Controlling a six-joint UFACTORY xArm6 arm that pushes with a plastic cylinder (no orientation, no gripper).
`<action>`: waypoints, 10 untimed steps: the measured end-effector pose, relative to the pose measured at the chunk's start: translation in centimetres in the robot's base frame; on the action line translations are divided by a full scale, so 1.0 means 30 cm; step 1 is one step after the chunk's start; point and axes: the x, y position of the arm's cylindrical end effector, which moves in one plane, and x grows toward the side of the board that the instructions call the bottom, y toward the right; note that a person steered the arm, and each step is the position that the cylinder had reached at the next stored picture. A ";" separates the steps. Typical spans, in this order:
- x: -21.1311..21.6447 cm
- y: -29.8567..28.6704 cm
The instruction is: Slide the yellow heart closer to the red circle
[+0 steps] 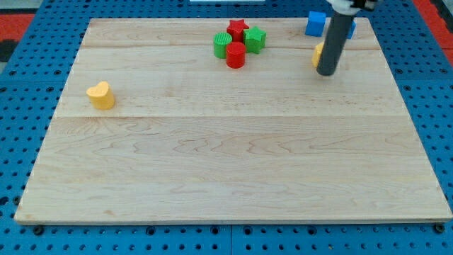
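Note:
The yellow heart (pixel 101 95) lies on the wooden board (pixel 233 156) at the view's left. The red circle (pixel 236 55) stands near the view's top centre, in a cluster with a red star (pixel 237 29), a green circle (pixel 222 45) and a green block (pixel 255 40). My tip (pixel 327 72) is at the view's upper right, far to the right of the yellow heart and right of the red circle. It stands just beside a yellow block (pixel 318 53), which the rod partly hides.
A blue block (pixel 316 23) lies at the view's top right, with another blue piece (pixel 351 27) partly hidden behind the rod. A blue pegboard surface (pixel 21 106) surrounds the board.

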 end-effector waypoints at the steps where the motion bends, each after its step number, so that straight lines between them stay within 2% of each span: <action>1: -0.089 -0.017; 3: -0.018 0.093; 4: -0.139 0.063; 5: -0.085 0.012; 6: 0.197 -0.147; 7: 0.434 -0.494; 8: 0.521 -0.974; 9: 0.423 -1.431; 10: 0.322 -1.509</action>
